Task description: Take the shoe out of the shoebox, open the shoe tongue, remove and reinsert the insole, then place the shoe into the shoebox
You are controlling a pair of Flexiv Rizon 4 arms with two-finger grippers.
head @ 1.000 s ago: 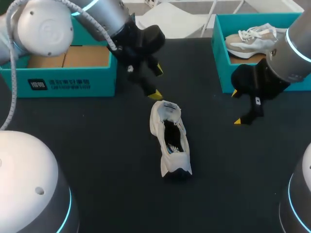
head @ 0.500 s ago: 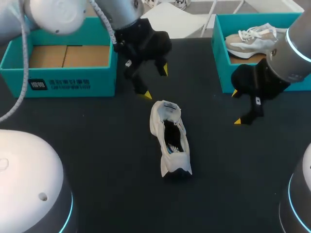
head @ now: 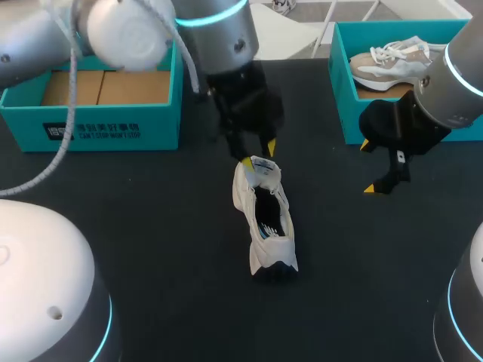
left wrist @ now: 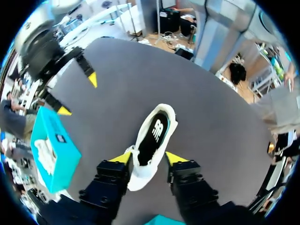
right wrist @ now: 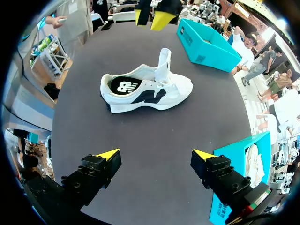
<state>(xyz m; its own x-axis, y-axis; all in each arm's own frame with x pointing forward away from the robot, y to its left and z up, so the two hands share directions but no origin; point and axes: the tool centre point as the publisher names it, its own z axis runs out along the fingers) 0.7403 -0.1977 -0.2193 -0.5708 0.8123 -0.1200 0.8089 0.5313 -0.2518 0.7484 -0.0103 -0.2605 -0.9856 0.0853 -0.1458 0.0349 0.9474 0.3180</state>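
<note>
The shoe (head: 266, 219) stands on its sole mid-table (head: 151, 249), outside both boxes. The left gripper (head: 259, 154) straddles its far end, jaws apart. The right gripper (head: 367, 167) hovers well aside, jaws wide. Beyond sit the left box (head: 113, 128) and the right box (head: 341, 83), which holds another sneaker (head: 392, 64).

Two shoes, two boxes, two grippers, one table.
One white low-top trainer (head: 264, 215) lies on the one black table (head: 151, 249). One beige laced trainer (head: 389, 64) sits in the open teal cardboard shoebox (head: 343, 90) to the white trainer's far right. A second teal shoebox (head: 113, 128) stands to its far left. Two yellow-tipped grippers: left gripper (head: 258, 154), right gripper (head: 367, 167).
</note>
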